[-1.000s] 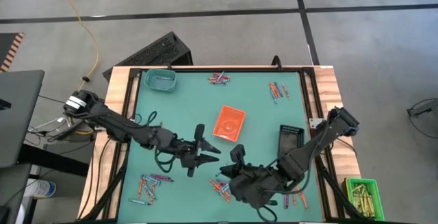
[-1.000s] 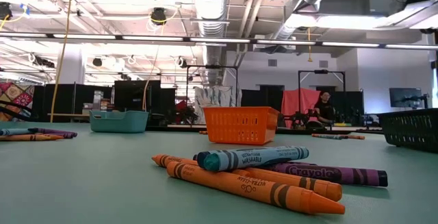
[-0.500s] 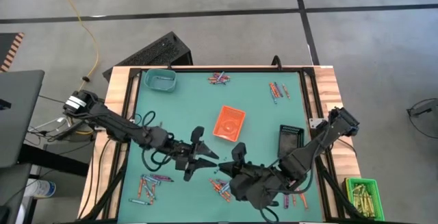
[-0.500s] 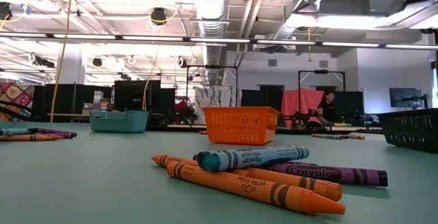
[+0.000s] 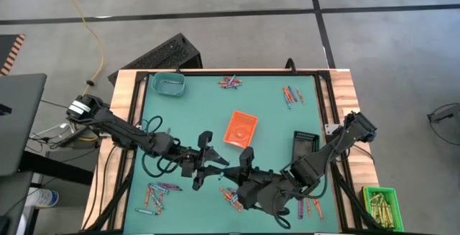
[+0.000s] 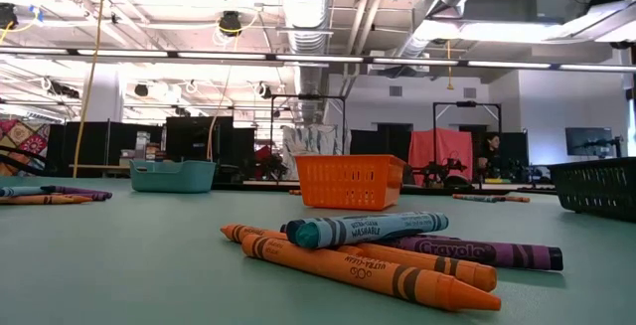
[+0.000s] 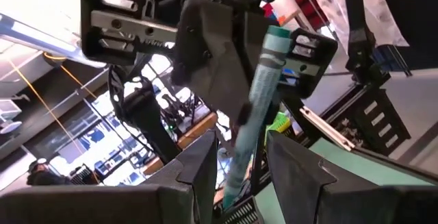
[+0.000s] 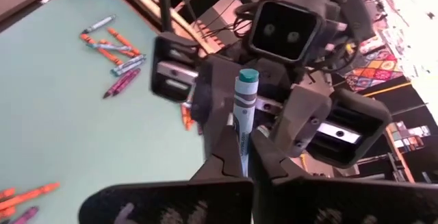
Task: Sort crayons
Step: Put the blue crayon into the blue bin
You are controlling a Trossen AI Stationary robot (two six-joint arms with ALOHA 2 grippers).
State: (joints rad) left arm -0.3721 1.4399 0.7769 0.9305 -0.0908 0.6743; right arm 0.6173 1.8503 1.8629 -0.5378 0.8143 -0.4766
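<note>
- The crayons (image 5: 231,197) are lying scattered in small heaps on the green table (image 5: 187,116): one heap near the front between the two arms, one at the near left (image 5: 156,194), one at the far middle (image 5: 230,83), one at the far right (image 5: 291,94).
- One teal crayon (image 8: 244,118) is hanging in the air at mid-table, where the two grippers are meeting.
- The right gripper (image 8: 241,157) is pinching it around its middle, fingers drawn tight on the paper wrap, crayon standing out on both sides of them.
- The left gripper (image 7: 239,157) is facing it with the same crayon running between its fingers; they are standing partly apart, and whether they are bearing on the wrap I cannot tell.
- The crayon is looking light and stiff, a thin wax stick in a paper sleeve; I judge it brittle, snapping if bent or squeezed across the two grips.
- Best hold is appearing to be on the wrapped middle, since the bare tip is slick.
- An orange tray (image 5: 241,128), a teal tray (image 5: 167,84) and a black tray (image 5: 305,146) are waiting on the table.
</note>
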